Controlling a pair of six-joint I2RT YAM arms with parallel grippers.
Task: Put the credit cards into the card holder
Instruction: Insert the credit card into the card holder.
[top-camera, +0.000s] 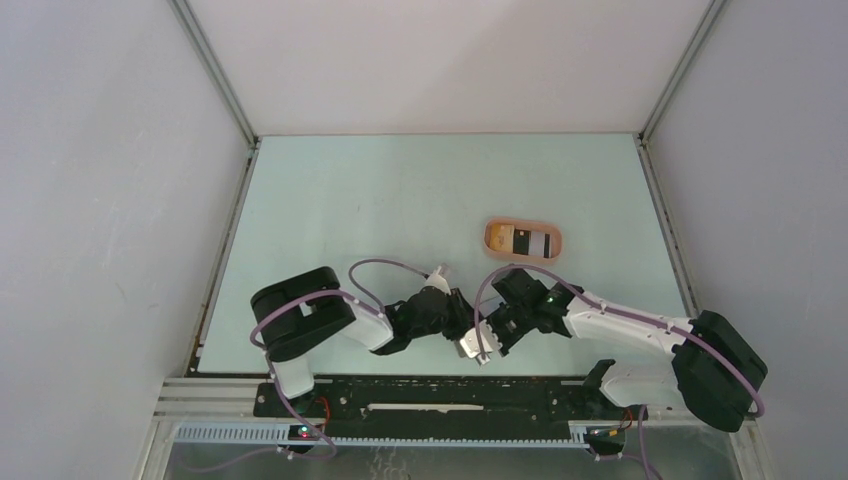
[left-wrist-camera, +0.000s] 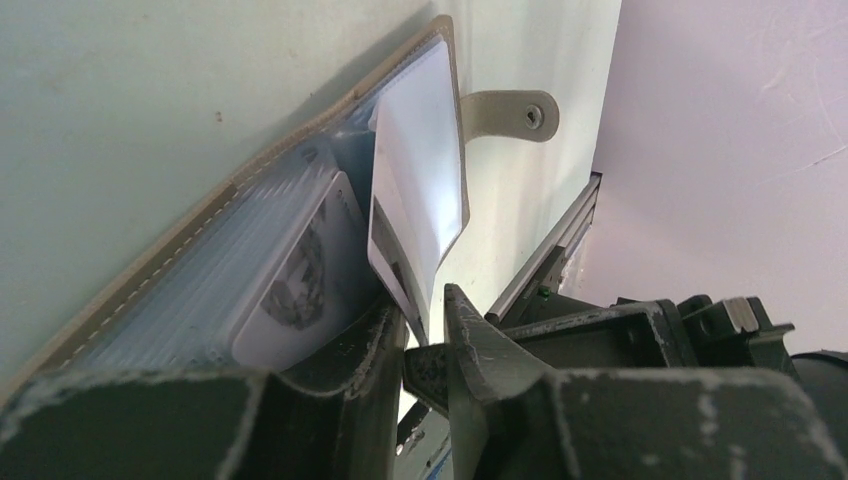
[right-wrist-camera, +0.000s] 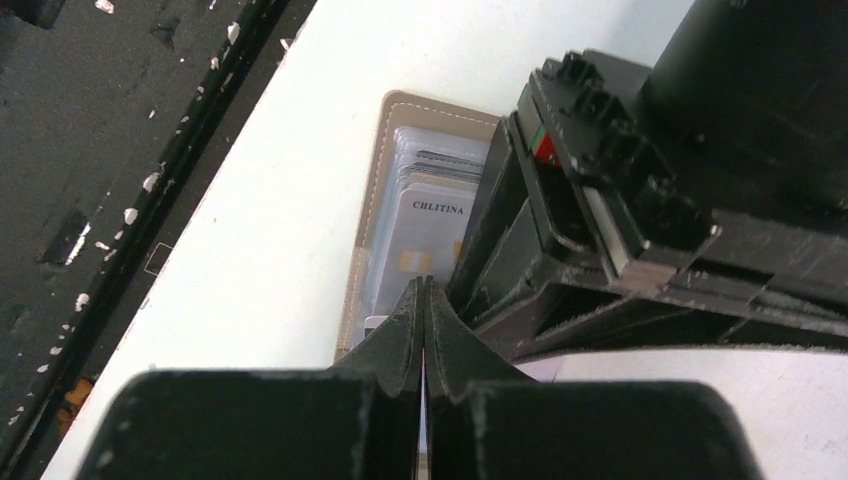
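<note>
In the top view the left arm (top-camera: 310, 322) reaches right across the pale green surface (top-camera: 400, 200). Its tool (top-camera: 462, 322) meets the right tool (top-camera: 490, 335) near the front edge, between the two bases.

The left wrist view shows the holder (left-wrist-camera: 150, 272) lying open and flat on the surface. It has a stitched beige border, clear ribbed sleeves and a snap strap (left-wrist-camera: 505, 115) sticking out at the far side. A printed card (left-wrist-camera: 300, 280) sits in a sleeve.

A pale card (left-wrist-camera: 420, 180) stands tilted above the sleeves. Its lower corner dips into the narrow gap between the left tool's (left-wrist-camera: 422, 320) fingers, which are slightly parted and do not clamp it. The left finger (left-wrist-camera: 365, 345) lies over the near edge of the sleeves.

In the right wrist view the right tool's (right-wrist-camera: 423, 300) fingers are pressed together on a thin pale sliver, the card seen edge-on, just above the holder (right-wrist-camera: 375, 200).

Further right and farther back, well apart from the tools, a peach tray (top-camera: 523, 223) holds an orange card (top-camera: 496, 237) and a striped card (top-camera: 522, 241). The right arm (top-camera: 640, 325) stretches in from the right.
</note>
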